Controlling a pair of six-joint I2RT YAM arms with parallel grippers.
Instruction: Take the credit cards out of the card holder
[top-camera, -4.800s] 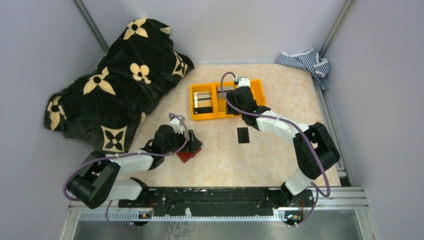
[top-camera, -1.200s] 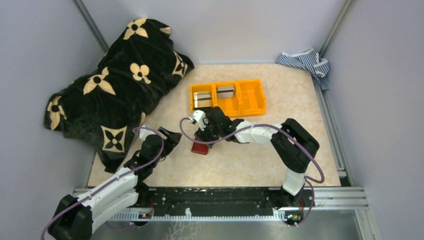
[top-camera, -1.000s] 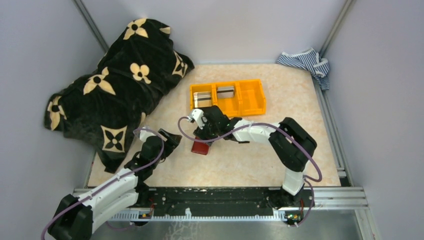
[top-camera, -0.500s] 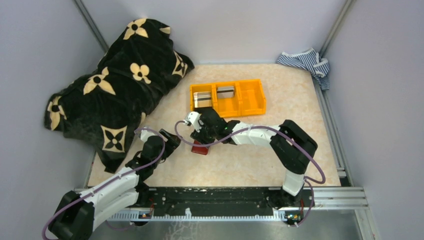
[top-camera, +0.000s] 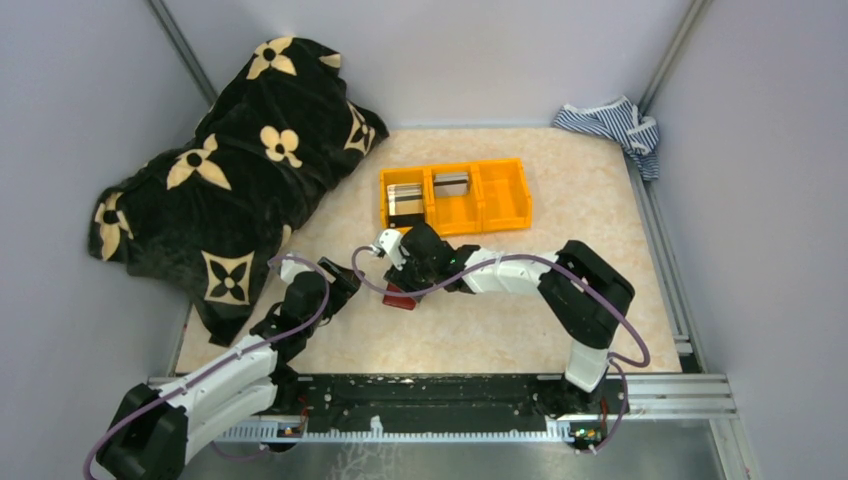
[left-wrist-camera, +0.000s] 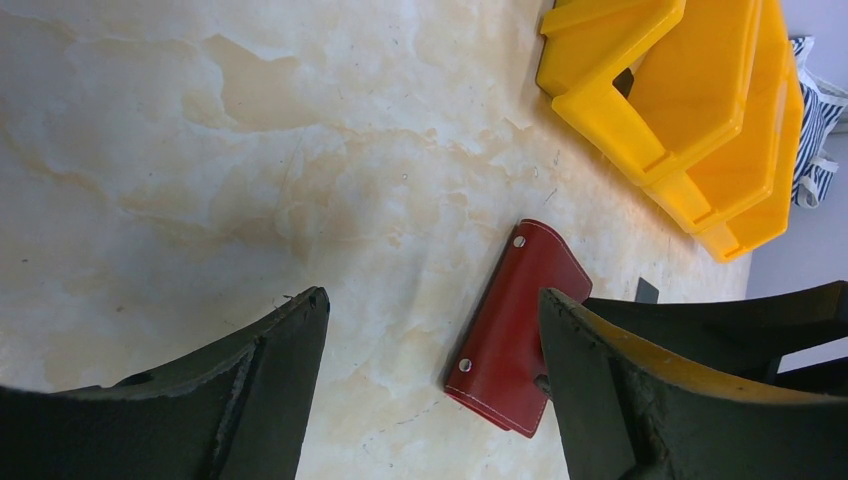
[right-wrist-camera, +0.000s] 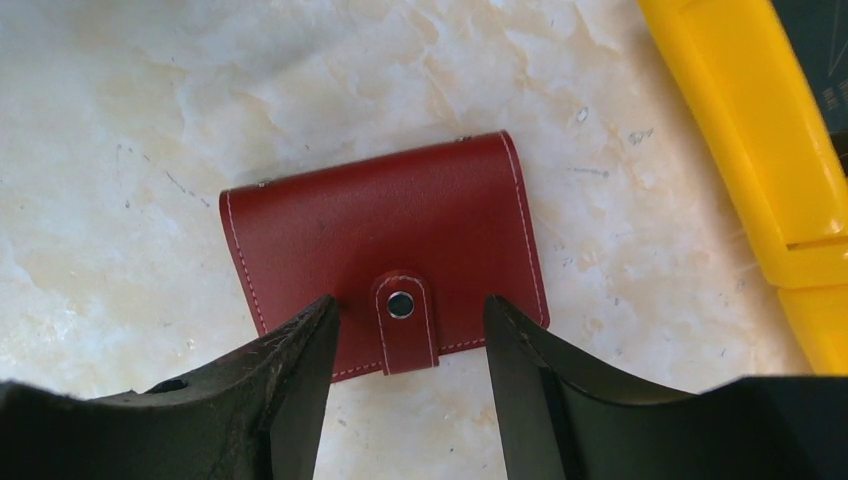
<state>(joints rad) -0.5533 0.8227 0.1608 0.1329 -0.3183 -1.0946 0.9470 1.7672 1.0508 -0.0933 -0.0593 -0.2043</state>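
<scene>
On the beige table (top-camera: 520, 310) lies one big black blanket (top-camera: 230, 150) with pale flowers, at the far left. Two arms reach in from the near edge. The right pincer (right-wrist-camera: 407, 305) stands half open over the one dark red wallet (right-wrist-camera: 385, 240). Its fingers (right-wrist-camera: 290, 380) sit either side of the snapped tab and grip nothing; whether the tips touch the leather cannot be told. The left pincer (left-wrist-camera: 430, 300) is wide open and holds nothing. It hangs just left of the wallet (left-wrist-camera: 520, 320), as it did a second ago. Nearly five seconds back it was the left pincer that sat on the wallet, while the right one was at the bin. One orange bin (top-camera: 455, 198) with three compartments stands beyond the wallet, and one striped cloth (top-camera: 610, 125) is bunched in the far right corner. The wallet (top-camera: 398, 298) lies shut and flat on the table, near the bin. Cards (top-camera: 404, 200) lie in the bin's left and middle compartments; their number cannot be counted.
</scene>
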